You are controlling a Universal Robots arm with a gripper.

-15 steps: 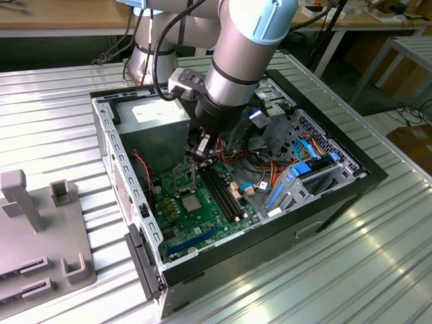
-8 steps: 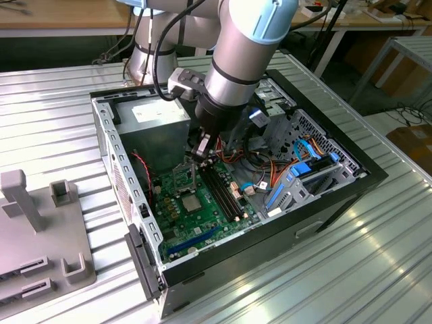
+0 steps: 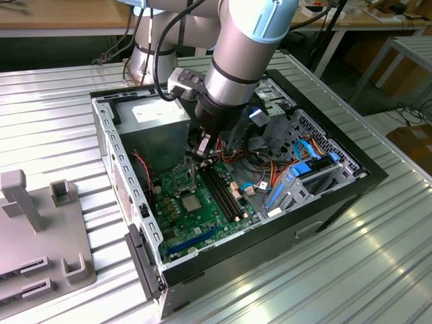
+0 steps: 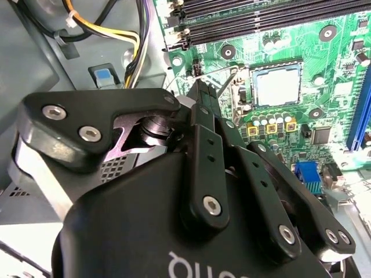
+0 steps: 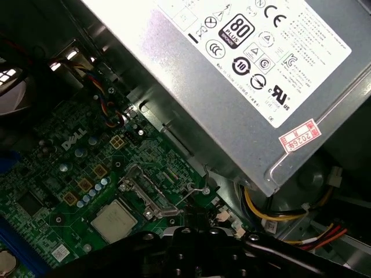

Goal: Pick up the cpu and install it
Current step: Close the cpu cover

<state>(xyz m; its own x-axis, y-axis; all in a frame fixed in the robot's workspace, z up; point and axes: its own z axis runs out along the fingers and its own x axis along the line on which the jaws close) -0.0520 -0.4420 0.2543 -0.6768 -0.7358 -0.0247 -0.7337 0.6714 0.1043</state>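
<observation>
The cpu (image 4: 277,87) is a pale silver square lying flat in the socket of the green motherboard (image 3: 209,216); it also shows in the exterior view as the cpu (image 3: 191,202) and in the first wrist view as the cpu (image 5: 114,222). The socket's metal frame (image 5: 145,180) stands swung open beside it. My gripper (image 4: 200,88) hangs inside the computer case, beside the socket and a little above the board, shut with nothing visible between its black fingers (image 4: 204,150). Its tips sit close to the thin wire socket lever (image 4: 229,73); I cannot tell whether they touch it.
The open black computer case (image 3: 351,179) lies on a ribbed metal table. A grey power supply (image 5: 243,87) with yellow and black cables borders the socket. Black memory slots (image 3: 223,192) and blue drive brackets (image 3: 304,169) lie at the exterior view's right. A grey fixture (image 3: 40,229) stands at its left.
</observation>
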